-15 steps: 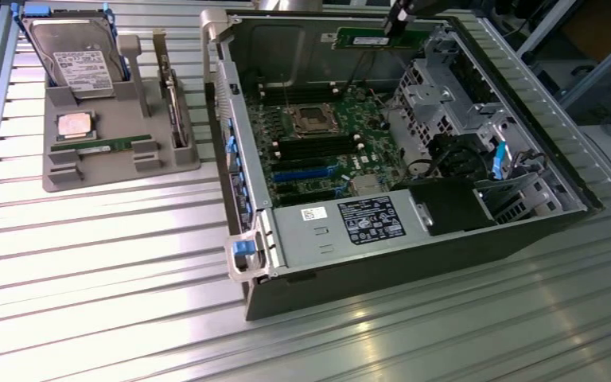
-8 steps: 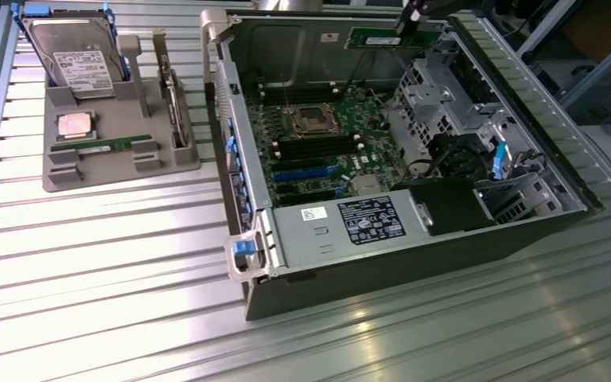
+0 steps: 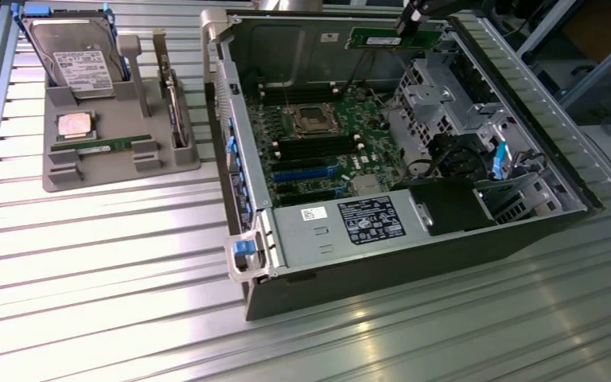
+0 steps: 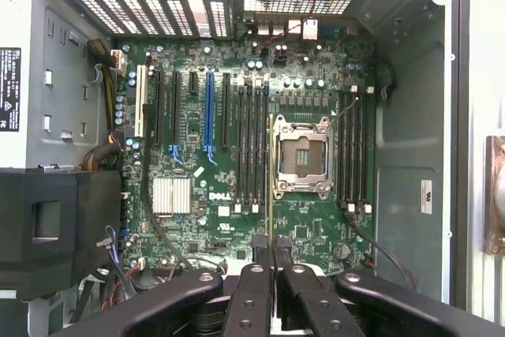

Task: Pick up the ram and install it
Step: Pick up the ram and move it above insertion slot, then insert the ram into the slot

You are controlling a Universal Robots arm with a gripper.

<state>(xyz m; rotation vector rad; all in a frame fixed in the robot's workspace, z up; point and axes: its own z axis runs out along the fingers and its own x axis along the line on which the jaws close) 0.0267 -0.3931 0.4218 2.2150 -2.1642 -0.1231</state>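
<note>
My gripper [image 3: 406, 26] hangs over the far end of the open computer case [image 3: 244, 187], shut on the ram [image 3: 394, 38], a long green stick held level above the case. In the wrist view the ram [image 4: 272, 183] shows edge-on as a thin line rising from between the shut fingers [image 4: 256, 262], with my gripper [image 4: 272, 249] over the motherboard [image 4: 197, 219]. Below it lie the black memory slots [image 4: 252, 155] beside the CPU socket [image 4: 302, 155]. More slots [image 4: 352, 151] run on the socket's other side.
On the exterior view's left a grey holder [image 3: 125, 171] carries a second ram stick [image 3: 99, 146], a silver CPU chip [image 3: 75, 125], a hard drive [image 3: 72, 60] and an upright card [image 3: 174, 103]. Inside the case sit a power supply [image 3: 364, 223], a drive cage [image 3: 438, 91] and cables.
</note>
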